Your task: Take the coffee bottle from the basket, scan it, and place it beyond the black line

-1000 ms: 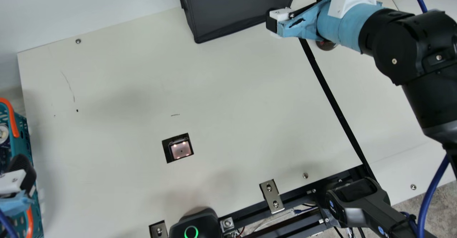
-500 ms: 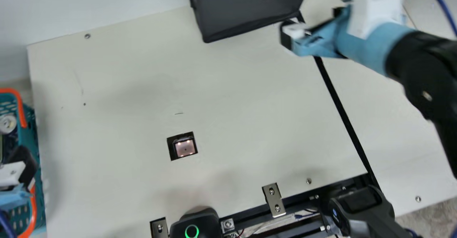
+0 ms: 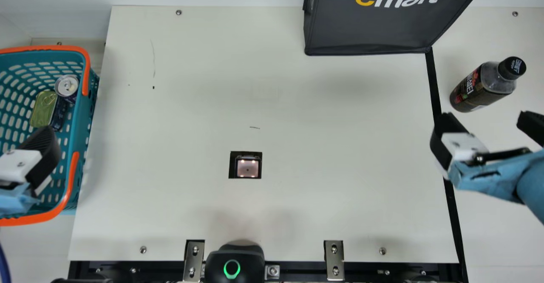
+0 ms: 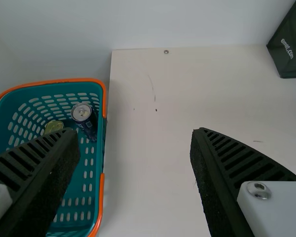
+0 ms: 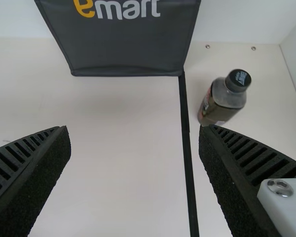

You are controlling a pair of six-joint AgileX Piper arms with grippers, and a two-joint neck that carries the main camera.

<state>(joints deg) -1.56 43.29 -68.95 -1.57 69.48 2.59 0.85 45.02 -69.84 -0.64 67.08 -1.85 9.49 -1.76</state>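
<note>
in the main view, the coffee bottle (image 3: 478,87) stands on the desk (image 3: 323,104) beyond the black line (image 3: 434,88), dark cap up. the right gripper (image 3: 484,119) hangs near it and apart from it, its two fingers spread with nothing between them. at the other side, the left gripper (image 3: 41,153) is over the teal basket (image 3: 80,134) with its orange handles; in the basket are a can with a silver top (image 3: 67,86) and a flat tin with a green-gold top (image 3: 43,109). a dark bag (image 3: 365,28) with yellow and white lettering sits at the far edge, one lower corner by the line. the lit scanner window (image 3: 247,168) is set in the desk, and a black device with a green ring (image 3: 250,266) is at the near edge.

in the left wrist view, the fingers of the left gripper (image 4: 135,133) are wide apart and empty, with the can and the tin lying farther off in the basket.

in the right wrist view, the right gripper (image 5: 135,129) has its ribbed fingers well apart, gripping nothing. the bottle stands past one fingertip, on the far side of the line, beside the bag.
</note>
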